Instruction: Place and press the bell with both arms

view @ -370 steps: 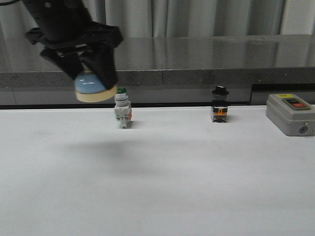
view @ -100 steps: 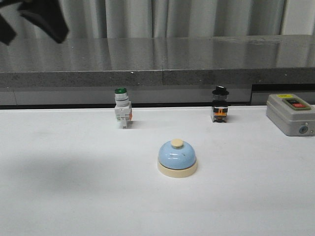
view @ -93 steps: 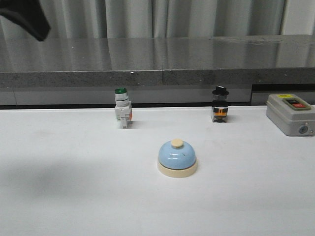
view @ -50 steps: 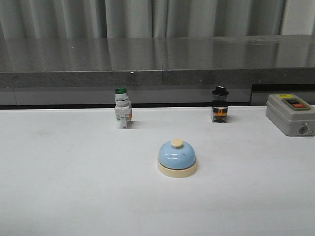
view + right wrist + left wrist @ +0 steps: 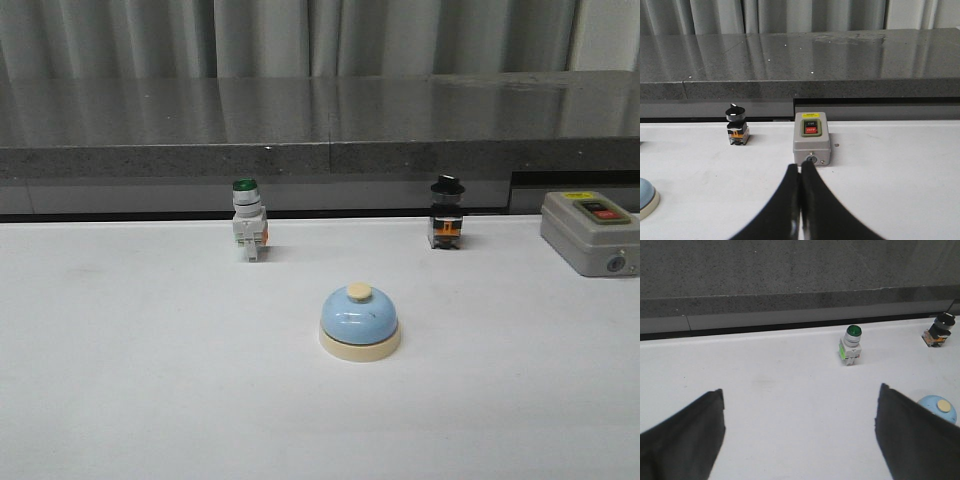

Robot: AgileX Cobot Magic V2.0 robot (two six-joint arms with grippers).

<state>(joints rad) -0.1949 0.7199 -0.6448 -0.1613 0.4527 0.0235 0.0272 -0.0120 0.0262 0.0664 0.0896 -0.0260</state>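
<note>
The light-blue bell (image 5: pixel 360 322) with cream base and cream button stands upright on the white table, near the middle. No arm shows in the front view. In the left wrist view the bell (image 5: pixel 938 408) is partly behind one dark finger; my left gripper (image 5: pixel 800 395) is open wide and empty, above bare table. My right gripper (image 5: pixel 801 167) is shut and empty, in front of the grey box; the edge of the bell (image 5: pixel 646 196) shows in the right wrist view, well off to the side of it.
A green-capped white push-button switch (image 5: pixel 248 222) and a black-capped selector switch (image 5: pixel 446 214) stand at the back of the table. A grey box with red and green buttons (image 5: pixel 590 232) sits at the back right. A dark stone ledge (image 5: pixel 320 125) runs behind the table.
The left gripper carried the bell, set it on the table middle, let go, then rose up and left out of the front view. The bell has stayed still.
</note>
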